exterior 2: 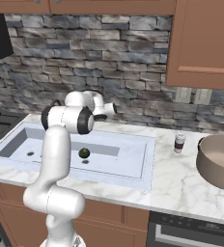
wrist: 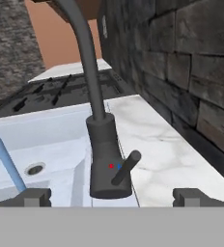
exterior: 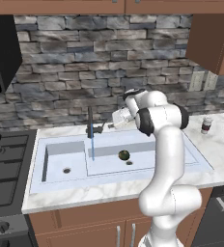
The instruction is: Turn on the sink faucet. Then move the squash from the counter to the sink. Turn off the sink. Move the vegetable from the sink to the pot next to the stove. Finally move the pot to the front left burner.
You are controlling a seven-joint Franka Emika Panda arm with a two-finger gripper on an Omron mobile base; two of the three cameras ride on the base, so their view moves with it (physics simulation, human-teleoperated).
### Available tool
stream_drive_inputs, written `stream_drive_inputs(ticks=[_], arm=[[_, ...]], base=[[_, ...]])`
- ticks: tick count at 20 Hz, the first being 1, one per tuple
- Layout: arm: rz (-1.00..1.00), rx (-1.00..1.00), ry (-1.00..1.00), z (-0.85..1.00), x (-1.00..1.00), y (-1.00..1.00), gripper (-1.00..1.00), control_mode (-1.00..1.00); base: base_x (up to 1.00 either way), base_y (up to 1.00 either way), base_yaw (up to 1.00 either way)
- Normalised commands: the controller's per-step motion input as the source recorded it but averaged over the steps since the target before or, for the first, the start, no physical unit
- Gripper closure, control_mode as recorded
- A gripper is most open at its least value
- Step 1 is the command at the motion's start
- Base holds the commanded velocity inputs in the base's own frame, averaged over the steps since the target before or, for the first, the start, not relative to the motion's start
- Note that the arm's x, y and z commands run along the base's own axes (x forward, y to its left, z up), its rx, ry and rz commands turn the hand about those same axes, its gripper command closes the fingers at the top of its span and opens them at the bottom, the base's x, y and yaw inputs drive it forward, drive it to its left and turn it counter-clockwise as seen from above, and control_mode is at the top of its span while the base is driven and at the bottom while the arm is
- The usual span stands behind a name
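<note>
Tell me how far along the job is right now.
Done: water runs from the sink faucet and the squash lies in the sink. In hand: the open gripper faces the faucet lever for shutoff. Left: squash into the pot, pot to the stove.

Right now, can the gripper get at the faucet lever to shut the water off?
Probably yes. The open gripper faces the faucet lever head-on, with nothing between its fingertips and the lever; the water stream runs off to one side.

A grey stacked-stone backsplash (exterior: 85, 62) covers the rear wall. Brown wooden upper cabinets (exterior 2: 203, 43) hang above it. Matching base cabinets (exterior: 85, 226) stand below, beside a dark dishwasher front (exterior 2: 191, 234).
</note>
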Motion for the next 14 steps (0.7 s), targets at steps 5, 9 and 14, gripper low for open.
stream_drive_inputs(ticks=[5,9,14], arm=[[0.01,0.0,0.07,-0.01,0.02,0.04,-1.0,-1.0],[0.01,0.0,0.08,0.0,0.06,0.07,-1.0,-1.0],[0.01,0.0,0.08,-0.01,0.06,0.13,-1.0,-1.0]], base=[[0.0,0.0,0.0],[0.0,0.0,0.0],[0.0,0.0,0.0]])
